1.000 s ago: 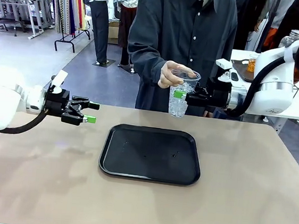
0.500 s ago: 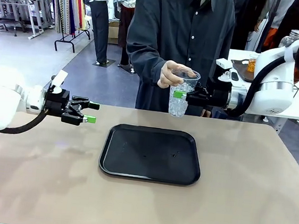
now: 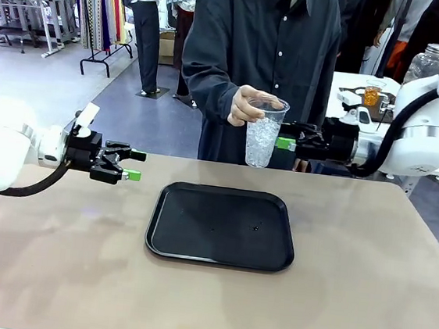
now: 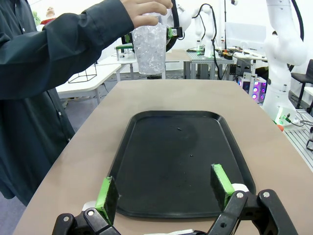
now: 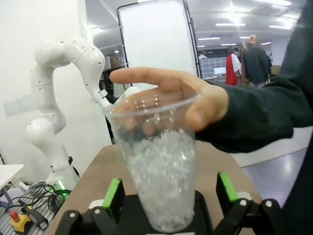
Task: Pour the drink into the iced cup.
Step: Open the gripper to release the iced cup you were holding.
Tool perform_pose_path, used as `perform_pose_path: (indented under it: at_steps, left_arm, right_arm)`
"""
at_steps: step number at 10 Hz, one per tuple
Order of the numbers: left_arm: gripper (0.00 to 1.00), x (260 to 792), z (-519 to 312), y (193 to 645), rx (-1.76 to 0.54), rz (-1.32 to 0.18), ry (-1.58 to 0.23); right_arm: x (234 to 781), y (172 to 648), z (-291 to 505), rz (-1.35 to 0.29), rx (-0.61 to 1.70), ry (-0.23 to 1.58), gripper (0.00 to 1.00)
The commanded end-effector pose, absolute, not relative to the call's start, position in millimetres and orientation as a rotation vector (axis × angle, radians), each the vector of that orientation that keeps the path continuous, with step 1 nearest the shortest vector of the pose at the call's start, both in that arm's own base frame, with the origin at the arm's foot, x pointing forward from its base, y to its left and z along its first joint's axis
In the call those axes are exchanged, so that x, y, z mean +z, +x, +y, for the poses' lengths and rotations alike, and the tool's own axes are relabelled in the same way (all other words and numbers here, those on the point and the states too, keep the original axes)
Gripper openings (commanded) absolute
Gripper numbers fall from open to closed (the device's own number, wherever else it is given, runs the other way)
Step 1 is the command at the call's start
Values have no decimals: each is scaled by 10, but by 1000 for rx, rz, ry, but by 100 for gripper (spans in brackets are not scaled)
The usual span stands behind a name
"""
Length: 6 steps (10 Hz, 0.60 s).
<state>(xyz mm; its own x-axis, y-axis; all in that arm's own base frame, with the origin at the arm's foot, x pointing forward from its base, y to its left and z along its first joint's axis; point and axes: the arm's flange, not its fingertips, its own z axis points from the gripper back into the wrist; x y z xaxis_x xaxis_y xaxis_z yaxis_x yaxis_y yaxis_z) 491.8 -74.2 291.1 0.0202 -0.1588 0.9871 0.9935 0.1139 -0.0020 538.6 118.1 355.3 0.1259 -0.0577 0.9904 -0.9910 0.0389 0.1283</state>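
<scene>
A person's hand [image 3: 245, 104] holds the iced cup [image 3: 263, 134], a clear plastic cup full of crushed ice, in the air beyond the table's far edge. My right gripper [image 3: 286, 143] is open just right of it. In the right wrist view the iced cup [image 5: 161, 181] stands between the spread green fingers [image 5: 113, 196] without touching them. My left gripper [image 3: 131, 165] hovers open and empty over the table's left side, facing the black tray [image 4: 181, 161]. A lidded glass jar [image 3: 433, 60] stands behind my right arm. Its lower part, and the drink, are hidden.
The black tray [image 3: 221, 225] lies mid-table with nothing on it. A small glass of amber liquid [image 3: 370, 95] sits on the side table at the back right. The person stands close to the far edge. Bare tabletop [image 3: 362, 305] lies around the tray.
My right gripper has opened off the iced cup and drawn back to the right. The person's hand keeps the cup, now a little higher. The left arm has not moved.
</scene>
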Motion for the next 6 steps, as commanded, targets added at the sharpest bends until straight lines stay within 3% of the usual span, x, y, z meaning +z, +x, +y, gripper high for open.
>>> perform_pose_path:
  at_steps: [1, 6]
  left_arm:
    - [100, 2931, -748, 4926, -1182, -1127, -1013]
    - [100, 2931, -748, 4926, -1182, -1127, -1013]
  right_arm:
    - [3544, 5254, 967, -1178, 1043, 1258, 100]
    - [3162, 4899, 443, -1207, 1161, 1181, 100]
